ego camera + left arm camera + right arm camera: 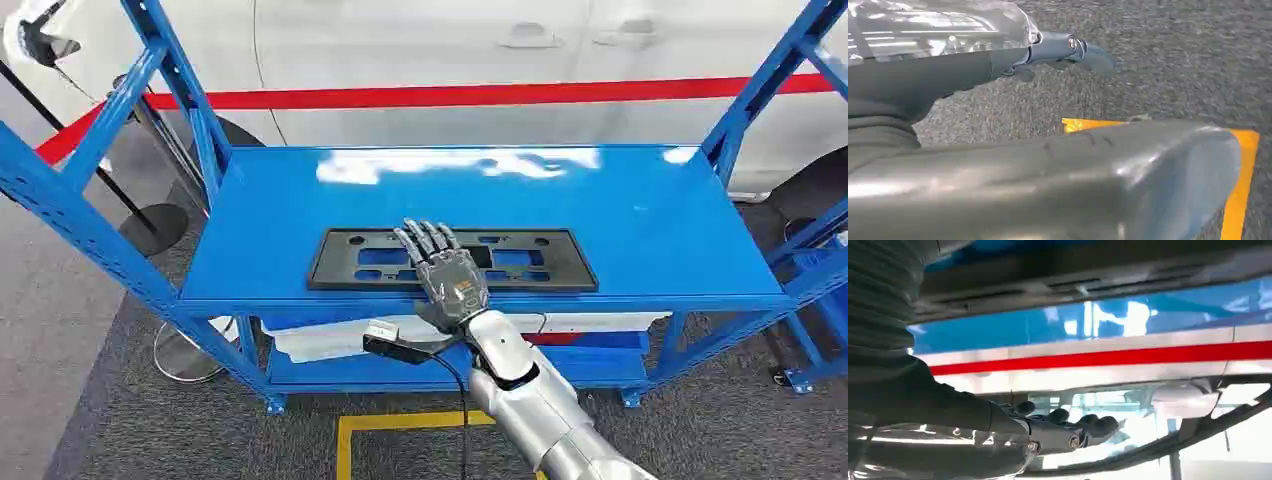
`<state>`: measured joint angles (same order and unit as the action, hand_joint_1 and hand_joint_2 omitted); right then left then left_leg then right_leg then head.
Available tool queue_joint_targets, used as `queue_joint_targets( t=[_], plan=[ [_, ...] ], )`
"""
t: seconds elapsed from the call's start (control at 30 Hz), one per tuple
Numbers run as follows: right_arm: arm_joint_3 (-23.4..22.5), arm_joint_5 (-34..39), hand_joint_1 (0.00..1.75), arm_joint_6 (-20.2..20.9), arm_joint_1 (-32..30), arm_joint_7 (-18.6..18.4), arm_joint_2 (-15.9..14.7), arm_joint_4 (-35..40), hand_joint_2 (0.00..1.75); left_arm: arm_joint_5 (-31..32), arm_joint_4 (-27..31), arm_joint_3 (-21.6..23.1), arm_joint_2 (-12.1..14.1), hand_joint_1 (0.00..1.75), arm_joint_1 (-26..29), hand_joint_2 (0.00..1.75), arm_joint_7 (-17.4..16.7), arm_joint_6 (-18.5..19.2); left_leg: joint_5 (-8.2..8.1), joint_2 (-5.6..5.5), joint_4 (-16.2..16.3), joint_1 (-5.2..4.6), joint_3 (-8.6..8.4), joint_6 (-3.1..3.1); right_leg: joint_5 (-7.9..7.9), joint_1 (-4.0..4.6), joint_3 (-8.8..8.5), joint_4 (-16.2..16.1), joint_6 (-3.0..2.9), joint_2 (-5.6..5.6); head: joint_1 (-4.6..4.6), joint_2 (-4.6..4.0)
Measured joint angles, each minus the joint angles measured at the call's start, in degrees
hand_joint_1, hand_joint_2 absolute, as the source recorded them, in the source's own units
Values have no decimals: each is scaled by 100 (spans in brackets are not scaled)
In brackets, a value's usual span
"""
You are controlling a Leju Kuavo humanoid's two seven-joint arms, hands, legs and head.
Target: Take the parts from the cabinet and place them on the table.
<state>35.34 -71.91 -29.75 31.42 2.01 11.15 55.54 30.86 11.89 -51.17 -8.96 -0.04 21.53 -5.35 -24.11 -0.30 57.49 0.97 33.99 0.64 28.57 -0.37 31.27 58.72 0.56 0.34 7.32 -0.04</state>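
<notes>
Car workshop — blue rack [480, 215], car [420, 60]

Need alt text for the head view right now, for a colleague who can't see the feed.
The robot's right hand hovers, fingers extended, in front of and above a black plastic frame part on the blue shelf. A white car stands behind a red barrier belt.

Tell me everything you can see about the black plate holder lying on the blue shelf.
The black plate holder is a long, flat rectangular frame, plastic by its look, matte, with several rectangular cut-outs through which the blue shelf shows, and small holes along its edges. It lies flat on the shelf's top level, near the front edge, long side parallel to that edge. The right hand hovers in front of and above its middle with the fingers stretched out; it does not grip the frame.
</notes>
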Motion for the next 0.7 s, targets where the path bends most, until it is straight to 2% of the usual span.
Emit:
queue_joint_targets(
  t=[0.03, 0.1, 0.13, 0.17, 0.2, 0.27, 0.3, 0.33, 0.4, 0.43, 0.5, 0.53, 0.57, 0.6, 0.63, 0.67, 0.7],
  plan=[
    [-26, -13, 0, 4, 15, 0, 7, 28, 175, 4, 0, 0, 0, 0, -3, 0, 0, 2, -14, 10, -13, 1, -18, 42, 136, 1, 138, 261, 28, -7, 0, 0],
    [-68, -41, 0, 35, -11, -9, 4, 41, 175, 11, 0, 0, 0, 0, -18, 0, -15, 4, -35, 10, -10, -2, -33, 82, 515, -17, 667, 1195, 68, -6, 0, 0],
    [-96, -63, 0, 61, -50, -11, 7, 41, 175, 37, 0, 0, 0, 0, -20, 0, -26, 4, -51, 6, -7, -2, -40, 88, 607, -29, 947, 1621, 88, -6, 0, 0],
    [-111, -93, 0, 89, -70, -11, 7, 44, 175, 52, 0, 0, 0, 0, -19, 0, -33, 0, -65, -1, -5, -2, -52, 84, 561, -42, 1060, 1731, 100, -7, 2, 2],
    [-124, -125, 0, 114, -83, -11, 7, 46, 175, 66, 0, 0, 0, 0, -18, 0, -33, 2, -87, -7, -2, -2, -80, 71, 365, -58, 1054, 1591, 106, -9, 0, 0],
    [-162, -197, 0, 186, -85, -11, 11, 101, 175, 87, 0, 0, 0, 0, -16, 0, -6, 44, -148, -13, 21, -1, -153, 37, -224, -74, 726, 734, 87, -15, 0, 0],
    [-181, -216, 0, 201, -85, -9, 17, 122, 175, 87, 0, 0, -2, 0, -13, 0, 6, 46, -171, -13, 29, -1, -170, 23, -391, -77, 598, 431, 74, -19, 0, 2],
    [-212, -240, 0, 230, -80, -9, 24, 140, 175, 87, 0, 0, -9, 0, -18, 0, 22, 52, -220, -20, 73, -48, -162, -29, -430, -33, 449, 83, 47, -17, 2, 0],
    [-258, -260, 0, 277, -98, -7, 59, 175, 175, 87, 0, 0, -9, 0, -31, 0, 53, 52, -237, -21, 77, -37, -150, -87, -406, -22, 468, 40, -1, -5, 2, 0],
    [-277, -271, 0, 304, -97, -7, 63, 188, 175, 87, 0, 0, -9, 0, -26, 0, 68, 55, -236, -17, 52, -26, -165, -132, -397, -9, 465, 43, -48, 2, 2, 0],
    [-304, -302, 0, 337, -96, -7, 94, 238, 175, 87, 0, 0, -9, 0, -26, 0, 76, 61, -305, -5, 111, -5, -166, -193, -425, -57, 405, -37, -130, -2, 2, 0],
    [-312, -306, 0, 341, -86, -7, 112, 251, 175, 87, 0, 0, -9, 0, -26, 0, 81, 61, -443, 0, 322, -4, -88, -214, -414, -59, 384, -49, -169, -5, 2, 2],
    [-323, -306, 0, 350, -83, -4, 129, 253, 175, 87, 0, 0, -9, 0, -28, 0, 81, 61, -652, -1, 699, -3, 93, -234, -405, -53, 378, -48, -198, -17, 2, 0],
    [-330, -308, 0, 356, -92, -4, 140, 253, 175, 87, 0, 0, -9, 0, -29, 0, 81, 61, -878, 0, 1186, 1, 334, -256, -395, -40, 375, -46, -211, -22, 2, 0],
    [-332, -308, 0, 361, -102, -4, 140, 253, 175, 87, 0, -2, -9, 0, -25, 0, 81, 61, -1037, 0, 1633, 2, 566, -272, -388, -30, 375, -42, -222, -26, 2, 2],
    [-332, -308, 0, 363, -114, -4, 140, 253, 175, 87, 0, 0, -9, 0, -20, 0, 81, 66, -1062, 0, 1865, 2, 697, -280, -384, -23, 374, -35, -224, -26, 2, 0],
    [-334, -310, 0, 365, -119, -4, 140, 253, 175, 87, 0, 0, -9, 0, -9, 0, 81, 66, -954, 0, 1823, 2, 701, -279, -373, -20, 368, -26, -227, -19, 2, 0]
  ],
)
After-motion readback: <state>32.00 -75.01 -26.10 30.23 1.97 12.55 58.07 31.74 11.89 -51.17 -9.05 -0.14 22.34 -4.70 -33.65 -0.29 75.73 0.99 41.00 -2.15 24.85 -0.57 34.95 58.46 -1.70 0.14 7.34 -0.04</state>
